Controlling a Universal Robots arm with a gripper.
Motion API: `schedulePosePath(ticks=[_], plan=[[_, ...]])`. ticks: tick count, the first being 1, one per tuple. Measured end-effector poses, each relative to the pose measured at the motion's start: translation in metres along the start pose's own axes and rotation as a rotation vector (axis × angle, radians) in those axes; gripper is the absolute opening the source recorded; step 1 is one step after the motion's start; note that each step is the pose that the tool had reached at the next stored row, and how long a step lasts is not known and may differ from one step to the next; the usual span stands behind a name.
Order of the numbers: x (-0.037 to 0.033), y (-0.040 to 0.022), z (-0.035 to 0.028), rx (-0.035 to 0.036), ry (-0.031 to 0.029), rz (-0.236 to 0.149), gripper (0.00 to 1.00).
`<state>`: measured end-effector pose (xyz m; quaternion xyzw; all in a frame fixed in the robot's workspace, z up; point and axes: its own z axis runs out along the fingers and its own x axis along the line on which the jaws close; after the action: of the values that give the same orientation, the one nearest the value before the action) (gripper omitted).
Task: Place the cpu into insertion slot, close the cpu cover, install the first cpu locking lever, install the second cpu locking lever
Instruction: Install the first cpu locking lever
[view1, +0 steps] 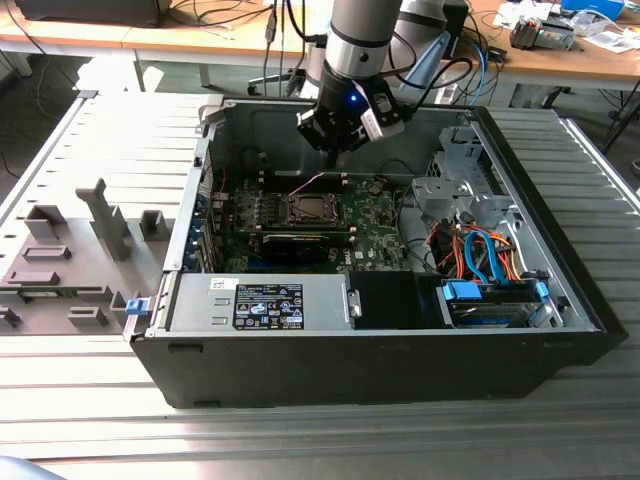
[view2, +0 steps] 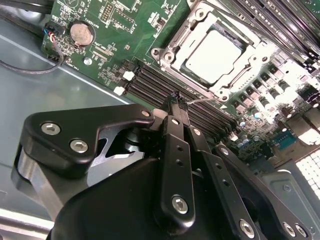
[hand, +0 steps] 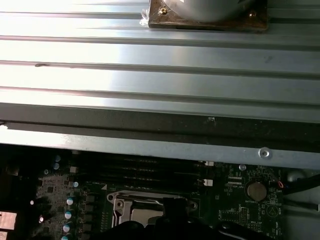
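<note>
The cpu (view2: 215, 55) lies flat in the insertion slot (view1: 312, 208) on the green board, its pale metal top showing. The silver cpu cover (view2: 186, 40) lies down around it as a frame. In the exterior view my gripper (view1: 338, 140) hangs inside the open computer case, above and just behind the slot. In the second wrist view my gripper (view2: 175, 102) is shut, its fingers pressed together with nothing between them. A thin metal locking lever (view2: 202, 100) sticks up from the socket's corner, its free end near the fingertips. The first wrist view shows the slot (hand: 140, 212) partly hidden behind the gripper's dark body.
Black memory slots (view2: 160, 85) run beside the socket, and a coin cell (view2: 81, 32) sits further off. The power supply (view1: 265, 300) and a drive cage with blue and orange cables (view1: 480, 250) fill the case's near side. A grey fixture (view1: 70, 260) stands at the exterior view's left.
</note>
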<state>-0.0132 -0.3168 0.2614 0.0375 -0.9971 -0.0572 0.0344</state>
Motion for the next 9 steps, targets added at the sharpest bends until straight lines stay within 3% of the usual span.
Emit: schedulePosePath(ticks=[3, 6, 7, 9], plan=[[-0.0057, -0.0004, -0.0003, -0.0001, 0.0011, 0.000, 0.11], [-0.0070, -0.0005, -0.0005, -0.0009, 0.0013, 0.000, 0.11], [-0.0058, -0.0005, -0.0004, -0.0083, 0.0011, -0.004, 0.11], [-0.0037, -0.0004, -0.0001, -0.0409, 0.0006, -0.022, 0.11]])
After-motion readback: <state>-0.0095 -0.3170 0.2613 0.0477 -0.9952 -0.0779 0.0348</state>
